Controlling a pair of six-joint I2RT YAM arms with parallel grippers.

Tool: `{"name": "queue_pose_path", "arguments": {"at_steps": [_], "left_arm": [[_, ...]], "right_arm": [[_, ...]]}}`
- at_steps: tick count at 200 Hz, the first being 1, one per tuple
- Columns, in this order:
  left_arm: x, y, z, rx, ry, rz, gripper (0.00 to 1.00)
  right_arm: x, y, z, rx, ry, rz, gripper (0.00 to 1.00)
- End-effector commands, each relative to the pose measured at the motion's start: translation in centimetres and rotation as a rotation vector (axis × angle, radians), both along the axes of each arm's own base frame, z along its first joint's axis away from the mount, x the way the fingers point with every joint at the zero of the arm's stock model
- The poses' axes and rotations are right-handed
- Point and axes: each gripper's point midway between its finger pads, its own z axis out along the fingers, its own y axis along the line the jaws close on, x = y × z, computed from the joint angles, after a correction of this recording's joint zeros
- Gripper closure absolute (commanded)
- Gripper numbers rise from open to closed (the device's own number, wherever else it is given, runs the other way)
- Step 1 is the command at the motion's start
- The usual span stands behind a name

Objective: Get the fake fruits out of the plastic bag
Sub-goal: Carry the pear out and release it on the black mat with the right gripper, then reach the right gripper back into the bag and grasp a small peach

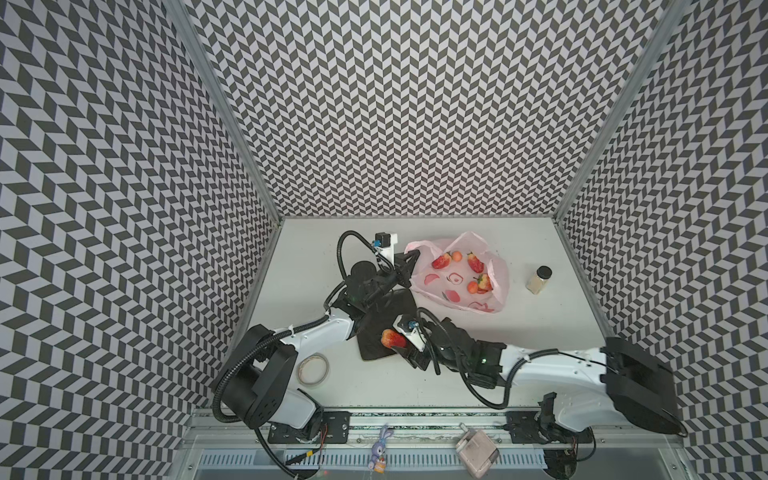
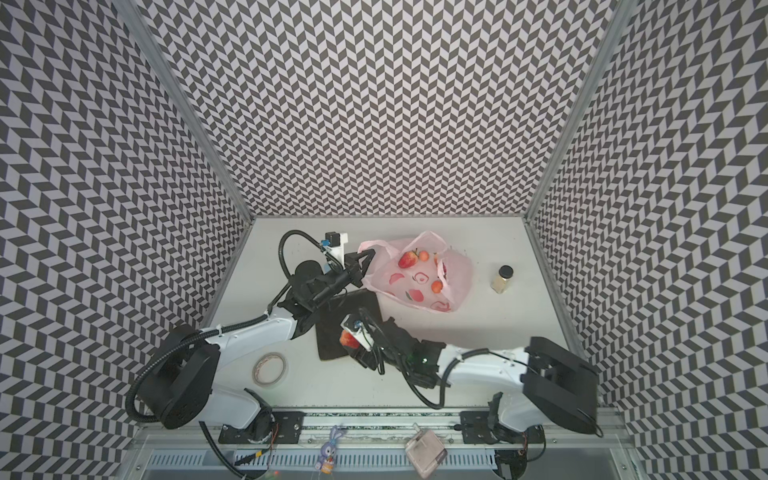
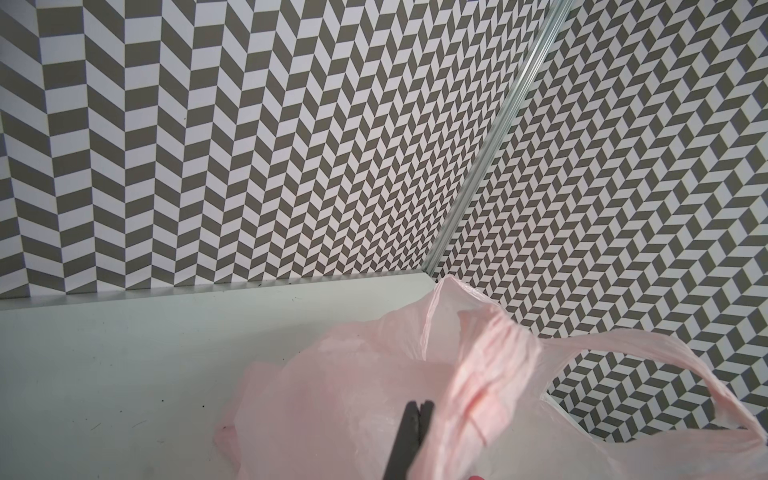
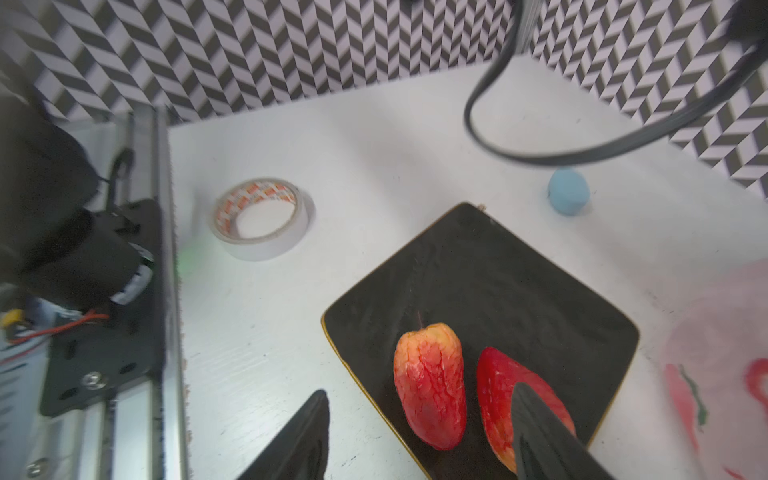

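Near the middle, the right gripper (image 4: pixel 419 390) stands open over two strawberries (image 4: pixel 430 386) lying on the plate (image 4: pixel 478 270). Farther back, the left gripper (image 3: pixel 419 411) is pinched shut on the left rim of the bag (image 1: pixel 457 297), which lies just right of centre and holds five more fruits (image 1: pixel 473 262).

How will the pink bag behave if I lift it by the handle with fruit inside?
Probably floppy: the bag is thin, crinkled film, sagging beside the left gripper apparently shut on its handle. It looks light, so it may drag across the table rather than stay put. The strawberries and orange balls inside would likely roll together toward the low point.
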Motion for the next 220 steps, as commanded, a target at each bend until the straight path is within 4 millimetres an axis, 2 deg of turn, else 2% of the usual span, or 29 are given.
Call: {"name": "queue_pose_path", "arguments": {"at_steps": [1,33,47,60,74,102,128,152,185,204,220], "left_arm": [[0.0,0.6,1.7,-0.027,-0.04,0.017,1.0],[-0.8,0.4,1.6,-0.03,-0.038,-0.007,1.0],[-1.4,0.4,1.5,-0.032,-0.045,-0.015,1.0],[-1.9,0.2,1.4,-0.026,-0.047,-0.024,1.0],[-2.4,-0.1,1.3,-0.019,-0.047,-0.036,1.0],[-3.4,-1.0,1.0,0.006,-0.05,-0.06,1.0],[-4.7,-2.3,0.8,0.039,-0.071,-0.094,1.0],[-6.3,-3.7,0.7,0.059,-0.095,-0.15,1.0],[-8.5,-4.7,-0.6,0.119,-0.113,-0.212,1.0],[-9.5,-4.9,-1.7,0.157,-0.108,-0.244,1.0],[-10.4,-5.1,-2.3,0.179,-0.118,-0.273,1.0]], "right_arm": [[0.1,-2.5,4.0,0.091,-0.052,-0.069,0.36],[2.7,-7.6,10.3,0.25,-0.121,-0.305,0.38],[4.7,-9.3,11.2,0.268,-0.082,-0.41,0.41],[6.7,-10.3,10.8,0.26,-0.024,-0.503,0.44],[9.0,-11.4,9.5,0.239,0.048,-0.613,0.5],[13.0,-13.4,5.4,0.159,0.201,-0.786,0.57],[15.0,-15.6,0.1,0.056,0.305,-0.899,0.57],[14.9,-17.6,-4.8,-0.001,0.442,-0.959,0.57],[12.8,-19.3,-10.2,-0.054,0.589,-1.0,0.52],[12.3,-19.3,-11.2,-0.046,0.636,-1.004,0.49],[12.8,-18.7,-10.3,0.006,0.651,-0.994,0.44]]}}
